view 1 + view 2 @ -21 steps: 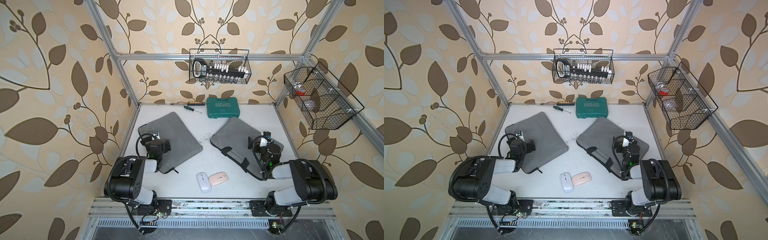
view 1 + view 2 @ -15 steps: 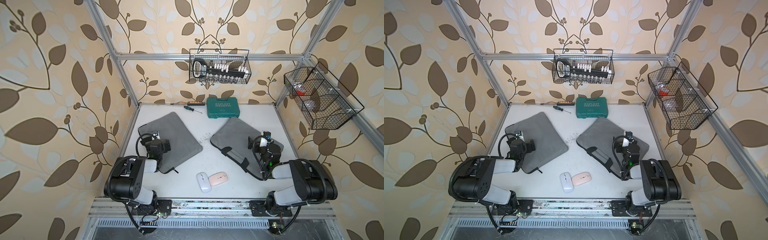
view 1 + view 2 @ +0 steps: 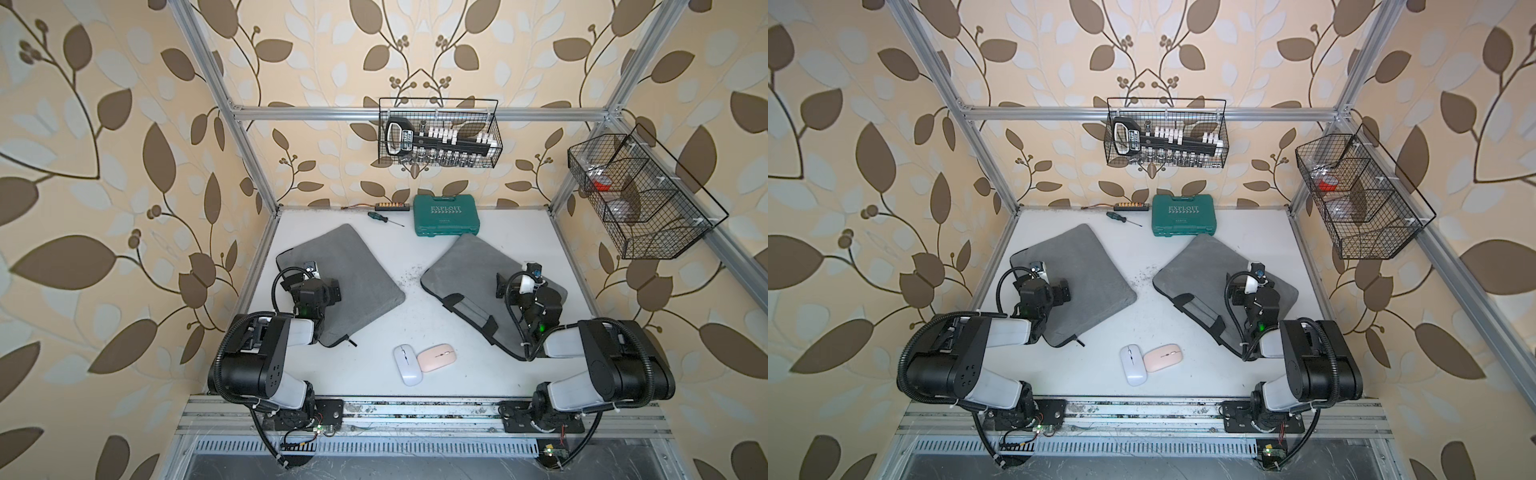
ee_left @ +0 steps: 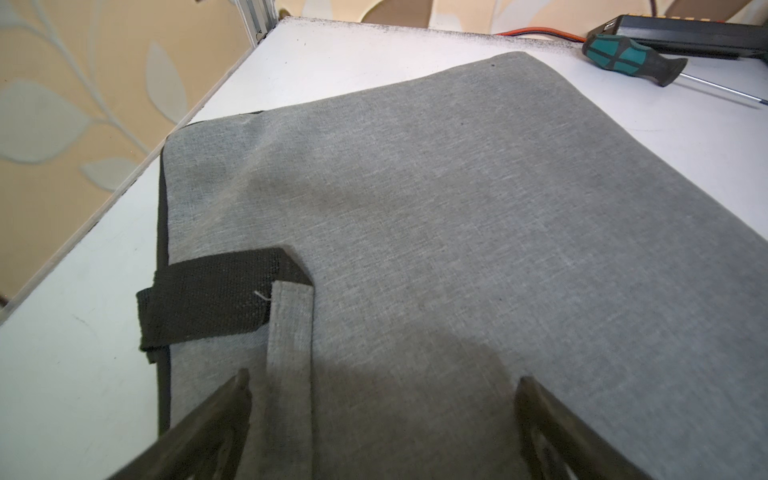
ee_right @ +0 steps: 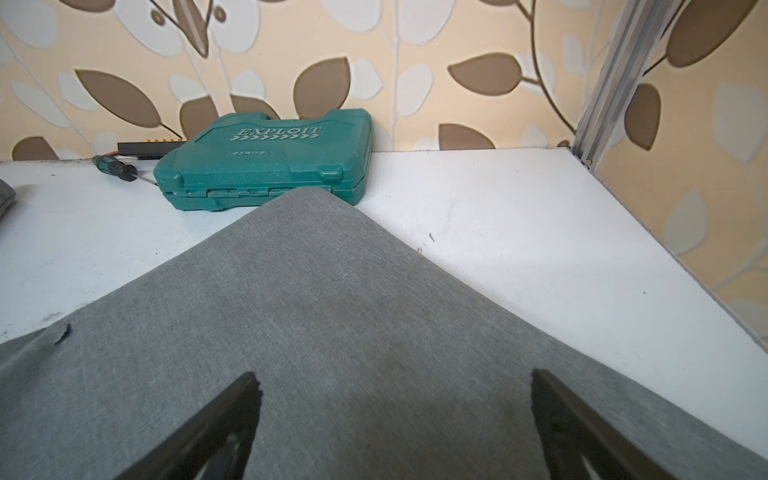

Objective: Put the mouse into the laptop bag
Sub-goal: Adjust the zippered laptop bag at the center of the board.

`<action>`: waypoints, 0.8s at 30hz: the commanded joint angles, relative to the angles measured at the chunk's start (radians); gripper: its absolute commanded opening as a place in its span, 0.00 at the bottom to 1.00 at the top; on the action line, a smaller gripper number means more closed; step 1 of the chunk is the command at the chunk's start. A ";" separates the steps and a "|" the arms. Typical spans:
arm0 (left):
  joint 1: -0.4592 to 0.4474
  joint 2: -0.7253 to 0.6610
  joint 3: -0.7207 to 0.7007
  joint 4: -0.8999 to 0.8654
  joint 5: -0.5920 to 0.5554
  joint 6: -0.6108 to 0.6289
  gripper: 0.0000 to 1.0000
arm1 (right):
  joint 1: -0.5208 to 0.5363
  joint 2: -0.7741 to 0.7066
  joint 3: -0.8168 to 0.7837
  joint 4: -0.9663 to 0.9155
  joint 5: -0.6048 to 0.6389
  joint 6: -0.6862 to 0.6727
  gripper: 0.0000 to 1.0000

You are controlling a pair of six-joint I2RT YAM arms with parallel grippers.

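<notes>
In both top views the task is seen as not yet begun. A white mouse (image 3: 408,365) and a pink mouse (image 3: 436,357) are lying on the white desk (image 3: 415,316), touching each other, near its front edge. Which of them is meant cannot be told. Two grey bags are laid flat, the left laptop bag (image 3: 361,270) and the right laptop bag (image 3: 461,270), and both mice lie apart from them. Whether any zipper is open cannot be told, so opening, picking and inserting are all judged to remain. The mice are smooth, low and oval, apparently of matte plastic.

In the left wrist view the left tool (image 4: 382,378) is held wide open and empty, low over the left laptop bag. A woven, slightly mottled cloth is shown, with a black webbing strap (image 4: 216,299) and a grey handle strip (image 4: 291,332) on it. A screwdriver (image 4: 631,58) with a teal and black handle is lying beyond.

In the right wrist view the right tool (image 5: 395,376) is likewise spread wide with nothing in it, over the right laptop bag. The rounded, padded corner of this bag reaches just beside a hard green plastic tool case (image 5: 266,158).
</notes>
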State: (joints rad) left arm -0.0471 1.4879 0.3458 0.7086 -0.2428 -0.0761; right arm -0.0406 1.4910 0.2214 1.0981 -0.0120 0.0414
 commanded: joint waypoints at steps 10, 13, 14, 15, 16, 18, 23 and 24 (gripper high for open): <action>-0.008 0.001 0.025 0.053 -0.015 0.022 0.99 | 0.015 -0.017 0.011 0.041 0.027 0.007 1.00; -0.019 -0.037 0.017 0.051 0.005 0.057 0.99 | 0.117 -0.201 0.113 -0.329 0.260 0.031 1.00; -0.030 -0.113 0.037 -0.040 -0.003 0.061 0.99 | 0.121 -0.251 0.164 -0.465 0.251 0.113 1.00; -0.036 -0.172 0.078 -0.168 -0.014 0.050 0.99 | 0.120 -0.295 0.217 -0.593 0.234 0.200 1.00; -0.036 -0.222 0.129 -0.304 -0.032 0.002 0.99 | 0.120 -0.325 0.262 -0.716 0.217 0.287 1.00; -0.036 -0.300 0.221 -0.520 -0.036 -0.079 0.99 | 0.119 -0.385 0.271 -0.748 0.109 0.402 1.00; -0.036 -0.536 0.352 -0.916 -0.073 -0.364 0.99 | 0.106 -0.557 0.253 -0.899 0.026 0.719 1.00; -0.036 -0.579 0.391 -1.063 -0.134 -0.499 0.99 | 0.101 -0.574 0.258 -0.883 -0.078 0.706 1.00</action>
State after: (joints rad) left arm -0.0799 1.0004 0.6636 0.0334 -0.2714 -0.2974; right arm 0.0711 0.9470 0.4751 0.4034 0.0387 0.5480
